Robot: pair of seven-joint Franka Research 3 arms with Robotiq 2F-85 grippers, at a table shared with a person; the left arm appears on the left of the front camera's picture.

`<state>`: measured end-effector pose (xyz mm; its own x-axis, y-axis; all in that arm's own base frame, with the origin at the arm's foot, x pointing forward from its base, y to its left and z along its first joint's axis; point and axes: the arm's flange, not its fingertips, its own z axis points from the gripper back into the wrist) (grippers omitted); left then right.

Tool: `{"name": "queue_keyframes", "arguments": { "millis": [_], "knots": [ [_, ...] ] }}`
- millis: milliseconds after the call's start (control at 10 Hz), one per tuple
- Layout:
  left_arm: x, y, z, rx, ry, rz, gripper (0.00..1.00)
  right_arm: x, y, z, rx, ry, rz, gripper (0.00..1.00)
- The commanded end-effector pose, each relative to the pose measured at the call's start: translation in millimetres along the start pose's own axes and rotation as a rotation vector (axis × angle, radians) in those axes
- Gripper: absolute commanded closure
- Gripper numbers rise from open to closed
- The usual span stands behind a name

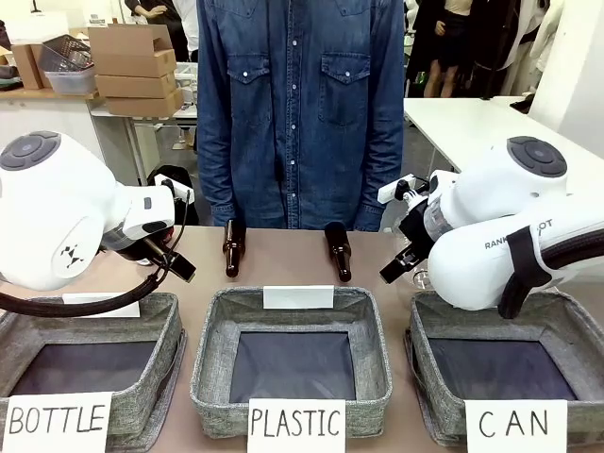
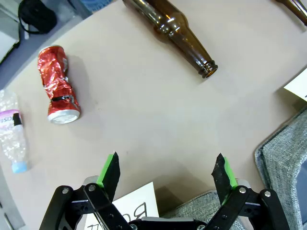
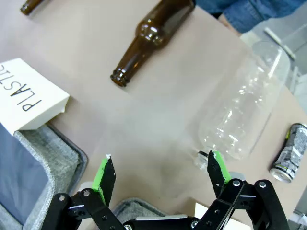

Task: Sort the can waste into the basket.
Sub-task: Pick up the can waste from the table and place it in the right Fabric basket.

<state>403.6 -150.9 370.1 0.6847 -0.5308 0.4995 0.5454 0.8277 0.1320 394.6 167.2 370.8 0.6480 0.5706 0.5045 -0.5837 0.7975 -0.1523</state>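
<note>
**Starting the can sort with both tools empty**

Looking from the front: finding the CAN basket point(image 1: 422, 354) at the near right corner of the tabletop point(image 1: 283, 269), next to the PLASTIC basket point(image 1: 212, 349) at mid near edge and the BOTTLE basket point(image 1: 162, 326) at the near left corner. Seeing nothing on the CAN basket's dark bottom, as far as it shows. Noting the left arm point(image 1: 57, 217) and right arm point(image 1: 510, 236) raised over the baskets' far rims, two brown bottles point(image 1: 233, 247) beyond, and a person point(image 1: 302, 113) at the far edge.

Turning to the left wrist view: finding the left tool point(image 2: 166, 162) spread wide over bare tabletop, gripping nothing. Spotting the red can point(image 2: 58, 86), dented and on its side, well apart from the fingers, near a crushed clear bottle point(image 2: 12, 129) at the tabletop's edge.

Turning to the right wrist view: finding the right tool point(image 3: 159, 160) just as wide and just as empty. Spotting a large plastic bottle point(image 3: 244, 110) just past one fingertip and, beyond it, the dark can point(image 3: 288, 153) on its side toward the tabletop's edge.

Judging by all this: at the approach, before any first grasp, with no can sorted. Probably calling next for lowering one tool squarely across a can's round body, keeping clear of the plastic beside it, closing gently, then carrying over to the near right corner.
</note>
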Motion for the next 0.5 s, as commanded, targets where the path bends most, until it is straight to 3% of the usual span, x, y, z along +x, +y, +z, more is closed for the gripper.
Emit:
{"name": "queue_keyframes", "arguments": {
  "millis": [0,100,200,300,400],
  "knots": [
    [-0.2,-2.9,30.0,0.009,0.077,-0.021,0.00,0.7,-3.7,28.9,0.145,0.030,-0.027,0.00],
    [-1.7,-7.9,71.9,0.023,0.078,-0.013,0.00,-0.4,-7.9,69.7,0.154,0.131,-0.084,0.00],
    [-6.3,-20.7,115.8,0.036,0.037,-0.054,0.00,-5.2,-9.2,112.1,0.123,0.119,-0.150,0.00],
    [-16.3,-39.5,164.3,0.122,-0.033,-0.109,0.00,-17.0,-7.2,161.9,0.092,0.046,-0.183,0.00],
    [-29.8,-56.1,202.4,0.169,-0.116,-0.167,0.00,-35.2,-4.4,203.1,0.096,-0.103,-0.161,0.00]
  ]
}}
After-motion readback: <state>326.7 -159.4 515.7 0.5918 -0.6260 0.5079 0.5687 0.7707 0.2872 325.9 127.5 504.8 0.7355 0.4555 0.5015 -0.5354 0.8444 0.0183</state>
